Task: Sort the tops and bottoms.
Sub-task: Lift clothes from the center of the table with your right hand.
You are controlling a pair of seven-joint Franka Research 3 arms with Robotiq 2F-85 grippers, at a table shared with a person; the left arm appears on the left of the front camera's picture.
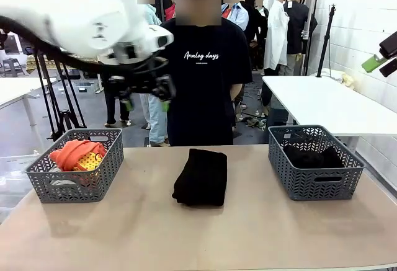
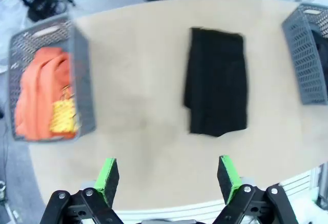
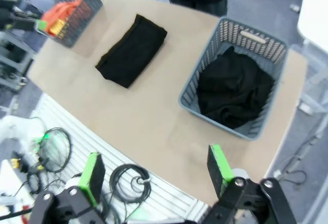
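Observation:
A folded black bottom (image 1: 200, 177) (image 2: 217, 82) (image 3: 131, 50) lies in the middle of the table. Another black bottom (image 1: 312, 157) (image 3: 234, 93) fills the right grey basket (image 1: 315, 181) (image 3: 207, 57). An orange top with a yellow print patch (image 1: 76, 154) (image 2: 43, 93) (image 3: 62, 13) lies in the left grey basket (image 1: 73, 184) (image 2: 81, 80). My left gripper (image 1: 146, 105) (image 2: 166, 177) hangs open high above the table between the left basket and the folded bottom, holding nothing. My right gripper (image 3: 154, 167) is open and empty, high over the table's right front edge; its fingers (image 1: 374, 63) show at the right edge of the front view.
A person in a black T-shirt (image 1: 203, 79) stands at the table's far side, behind the folded bottom. A white table (image 1: 322, 100) stands behind at the right. Cables (image 3: 128, 180) lie on the white slatted platform along the table's near edge.

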